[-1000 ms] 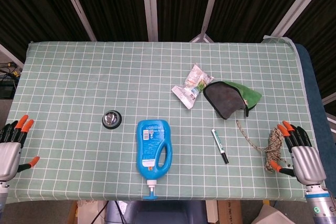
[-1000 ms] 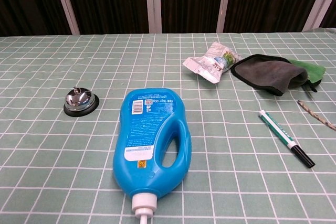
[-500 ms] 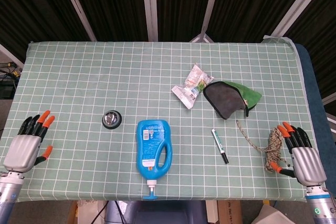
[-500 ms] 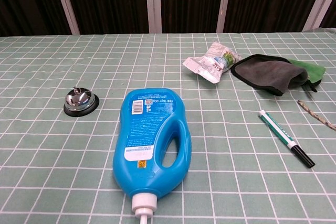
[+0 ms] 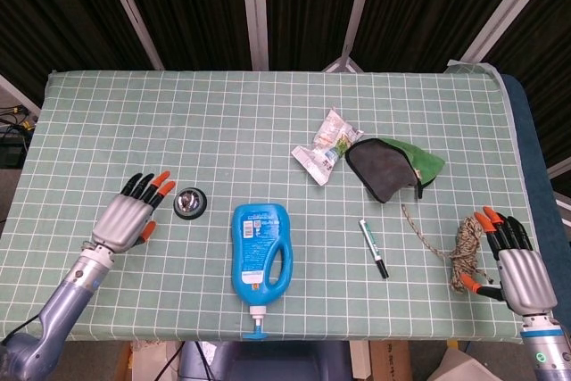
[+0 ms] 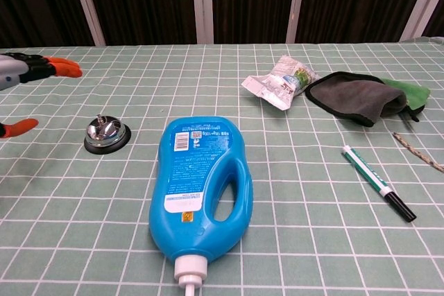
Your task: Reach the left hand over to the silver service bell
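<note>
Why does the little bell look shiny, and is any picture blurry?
Head view: sharp all over; the silver service bell shows a pale spot of reflected light beside the left hand. Chest view: also sharp; the bell's dome carries bright glints, and the left hand is cut off at the frame edge.

Tablecloth: pale green, white grid lines. Service bell: silver dome, black base. Left hand: grey, black fingers, orange tips. Right hand: same colours. Detergent bottle: bright blue, white cap. Marker: green-white, black cap. Pouch: dark grey over green. Rope: tan.
</note>
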Tool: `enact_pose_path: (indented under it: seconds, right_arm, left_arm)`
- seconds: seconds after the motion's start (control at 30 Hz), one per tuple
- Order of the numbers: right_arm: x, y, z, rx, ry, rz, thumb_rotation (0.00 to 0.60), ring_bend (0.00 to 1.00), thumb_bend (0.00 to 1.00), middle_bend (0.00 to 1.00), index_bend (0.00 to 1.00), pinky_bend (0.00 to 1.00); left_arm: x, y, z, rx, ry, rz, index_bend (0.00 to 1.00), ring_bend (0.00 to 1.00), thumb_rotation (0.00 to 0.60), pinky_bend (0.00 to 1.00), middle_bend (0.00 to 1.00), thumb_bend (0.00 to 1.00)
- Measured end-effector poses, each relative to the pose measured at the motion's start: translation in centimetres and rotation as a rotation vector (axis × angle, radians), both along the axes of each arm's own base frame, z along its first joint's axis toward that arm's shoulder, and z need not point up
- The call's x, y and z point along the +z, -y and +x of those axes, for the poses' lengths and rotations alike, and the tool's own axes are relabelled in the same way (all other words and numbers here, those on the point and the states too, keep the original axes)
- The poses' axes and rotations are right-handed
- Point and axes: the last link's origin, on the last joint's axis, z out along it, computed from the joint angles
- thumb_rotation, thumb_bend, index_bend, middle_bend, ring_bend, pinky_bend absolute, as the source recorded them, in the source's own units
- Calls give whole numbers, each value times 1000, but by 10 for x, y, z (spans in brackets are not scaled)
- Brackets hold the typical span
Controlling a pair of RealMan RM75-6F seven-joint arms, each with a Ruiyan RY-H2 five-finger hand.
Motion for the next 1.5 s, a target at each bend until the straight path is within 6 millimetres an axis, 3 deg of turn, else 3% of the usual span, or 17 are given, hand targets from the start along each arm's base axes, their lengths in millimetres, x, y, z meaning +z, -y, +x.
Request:
enact_pose_path:
  seconds: [0.3, 0.83, 1.07, 1.5]
  right_arm:
    - [1, 1, 0, -1, 6, 1, 600, 0, 220, 0, 0, 0]
    - [1, 0, -1, -4, 10, -2, 600, 0, 221, 0, 0, 0]
    - [2, 1, 0, -4, 15, -4, 600, 0, 221, 0, 0, 0]
    - [2, 0, 0, -6, 18, -6, 600, 0, 220, 0, 0, 0]
  left_arm:
    - [-31, -13, 10, 15, -31, -53, 0, 0, 600, 0, 0, 585]
    - [-54, -11, -11, 53, -116, -98, 0, 0, 600, 0, 0, 615]
    - [-58, -10, -23, 91, -153, -122, 0, 0, 600, 0, 0, 618]
    - [-50, -21, 0, 50, -66, -46, 0, 0, 600, 0, 0, 606]
